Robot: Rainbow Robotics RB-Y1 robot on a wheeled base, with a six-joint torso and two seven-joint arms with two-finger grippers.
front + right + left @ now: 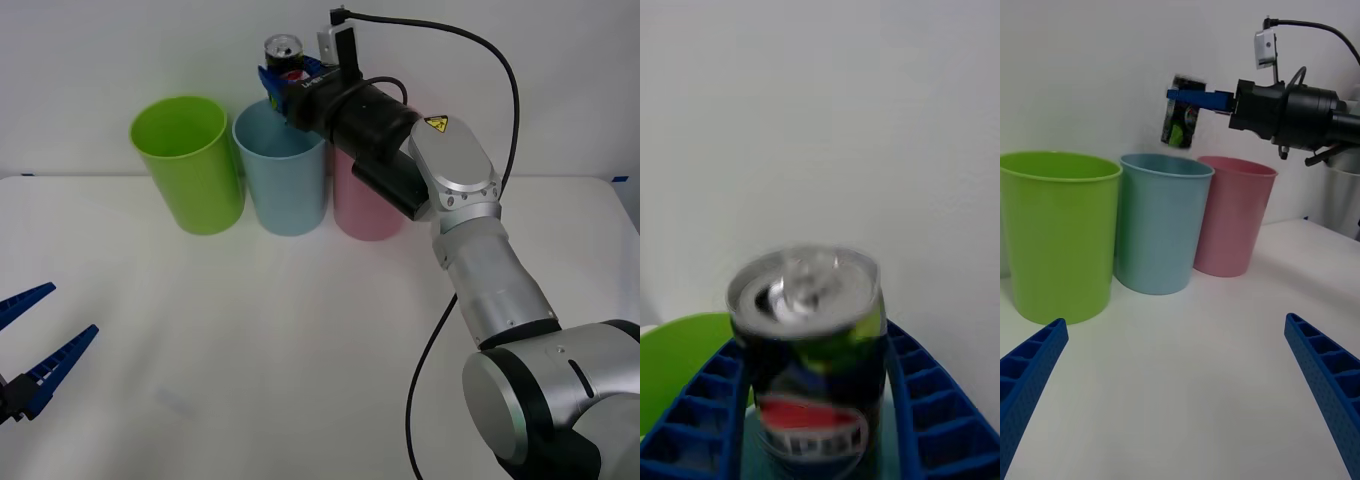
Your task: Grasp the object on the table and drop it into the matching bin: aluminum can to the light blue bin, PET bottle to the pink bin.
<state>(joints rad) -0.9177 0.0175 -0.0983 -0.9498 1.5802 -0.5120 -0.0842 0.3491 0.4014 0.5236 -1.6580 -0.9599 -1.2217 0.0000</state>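
Aluminum can (283, 52): aloft in the right hand (285, 88), above the open mouth of the light blue bin (283, 185), clear of its rim. Long axis roughly upright, slightly tilted; silver pull-tab top up. In the right wrist view the can (811, 352) is blurred and its lower body is cut off; the label shows a red patch and a yellow-green patch, lettering unreadable. In the front view the hand covers most of the body, leaving the top and a strip of label.

Right hand: blue ribbed fingers (932, 405) opening at the can's two sides, the arm reaching to the far side of the desk (300, 340).

Pink bin (365, 205): right of the blue bin, touching or nearly so; its upper part is hidden behind the right arm in the front view, fully seen in the left wrist view (1232, 214).

Lime green bin (188, 163): left of the blue bin, upright.

Left hand (35, 345): near left edge of the desk, fingers spread apart, holding nothing, partly cut off by the frame.
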